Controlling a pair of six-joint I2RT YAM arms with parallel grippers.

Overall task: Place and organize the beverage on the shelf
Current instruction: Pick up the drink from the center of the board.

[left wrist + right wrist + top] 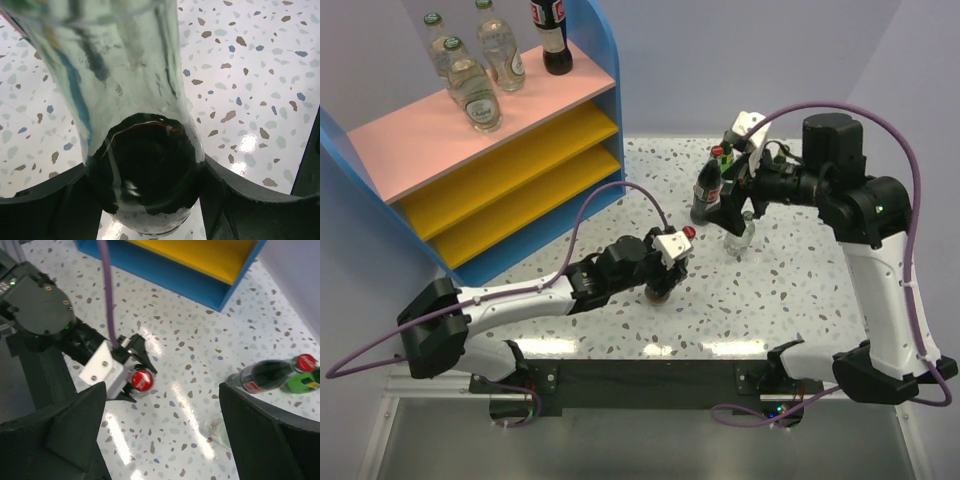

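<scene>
The shelf (535,135) stands at the far left, with three clear green-capped bottles (472,88) and one cola bottle (552,38) on its pink top board. My left gripper (665,268) is shut on a red-capped cola bottle (145,170) lifted off the table; it also shows in the right wrist view (142,380). My right gripper (162,405) is open and empty, held above the table. Another cola bottle (705,195) and a green bottle (300,383) stand just left of it. A clear bottle (741,238) stands below its fingers.
The speckled table (790,290) ends at a metal rail along the near edge. The shelf's blue right side panel (610,60) faces the bottles. The two yellow boards (510,160) hold nothing. Purple cables loop over both arms.
</scene>
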